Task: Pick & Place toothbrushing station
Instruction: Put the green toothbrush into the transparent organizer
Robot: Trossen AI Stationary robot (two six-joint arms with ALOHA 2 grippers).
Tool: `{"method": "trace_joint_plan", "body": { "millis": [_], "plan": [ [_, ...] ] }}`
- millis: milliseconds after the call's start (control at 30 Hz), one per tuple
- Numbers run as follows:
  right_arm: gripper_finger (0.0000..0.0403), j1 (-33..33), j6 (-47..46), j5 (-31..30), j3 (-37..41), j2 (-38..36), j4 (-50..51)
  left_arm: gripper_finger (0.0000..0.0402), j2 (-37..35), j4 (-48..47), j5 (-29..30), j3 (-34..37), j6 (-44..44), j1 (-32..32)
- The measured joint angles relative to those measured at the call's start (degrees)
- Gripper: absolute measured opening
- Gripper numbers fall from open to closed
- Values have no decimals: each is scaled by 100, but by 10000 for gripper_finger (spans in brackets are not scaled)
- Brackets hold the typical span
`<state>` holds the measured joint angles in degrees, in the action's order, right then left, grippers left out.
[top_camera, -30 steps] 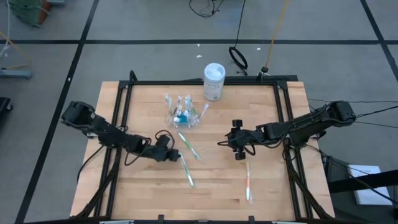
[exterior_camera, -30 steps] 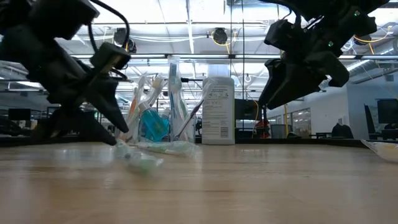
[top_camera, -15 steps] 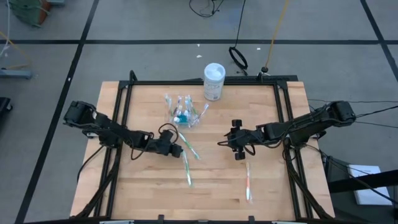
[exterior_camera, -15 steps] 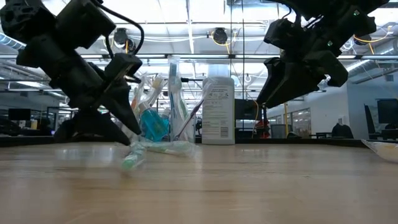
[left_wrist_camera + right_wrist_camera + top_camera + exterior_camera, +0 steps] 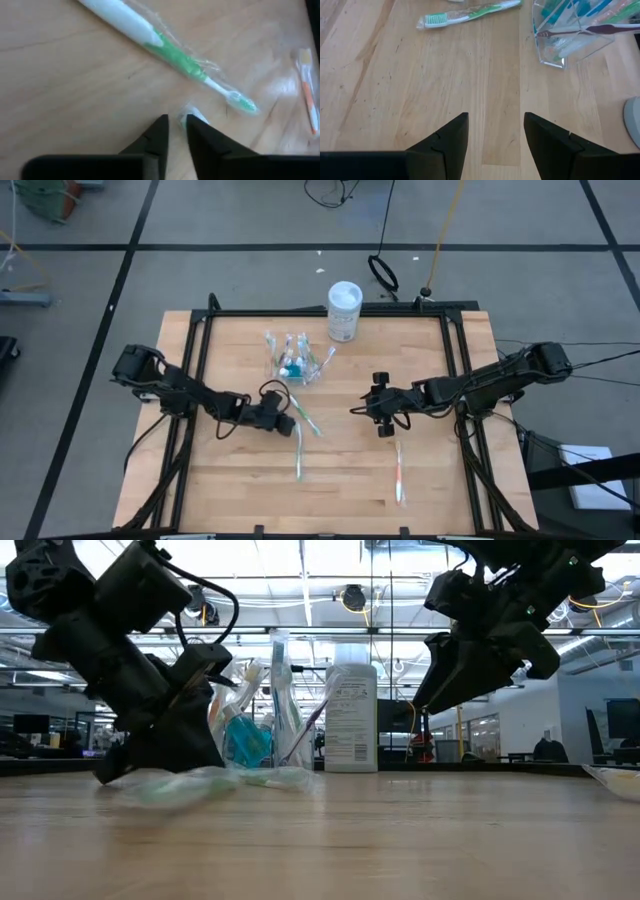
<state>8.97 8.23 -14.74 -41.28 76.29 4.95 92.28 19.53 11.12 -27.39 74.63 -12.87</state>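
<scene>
The left gripper (image 5: 176, 126) is pinching its fingers narrow on a wrapped toothbrush (image 5: 299, 454) mid-tabletop near the clear cup (image 5: 297, 364), so I'd get more wrapper between them before lifting, while the right gripper (image 5: 495, 127) is hovering half open.

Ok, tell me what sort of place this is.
Probably a robotics lab or workshop in a big open hall: a wooden table on a black frame, taped lines on a concrete floor, ceiling strip lights beyond.

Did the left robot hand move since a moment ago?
Yes. In the high view the left gripper has shifted only slightly, staying near the clear cup and the toothbrush beside it.
</scene>
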Motion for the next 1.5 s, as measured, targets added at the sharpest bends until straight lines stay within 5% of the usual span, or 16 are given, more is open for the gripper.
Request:
{"method": "trace_joint_plan", "body": {
  "millis": [167,500,700,933,1067,1300,1500],
  "plan": [
    [187,0,-2,0,0,0,0,7,22,554,-147,19,-567,111],
    [185,0,-4,1,0,0,2,6,-261,1197,-269,17,-1145,274],
    [181,0,-4,2,-1,0,2,4,-1060,1058,-124,17,-1909,285],
    [182,0,-4,2,-1,0,2,2,-2396,-40,777,12,-2948,285],
    [183,0,-4,2,-2,0,1,5,-2864,-375,839,12,-2883,283],
    [183,0,-4,2,-2,0,-7,17,-2336,151,432,10,-3208,-113],
    [183,0,-7,4,-2,0,-15,73,-1321,728,635,10,-3023,-341]
  ]
}}
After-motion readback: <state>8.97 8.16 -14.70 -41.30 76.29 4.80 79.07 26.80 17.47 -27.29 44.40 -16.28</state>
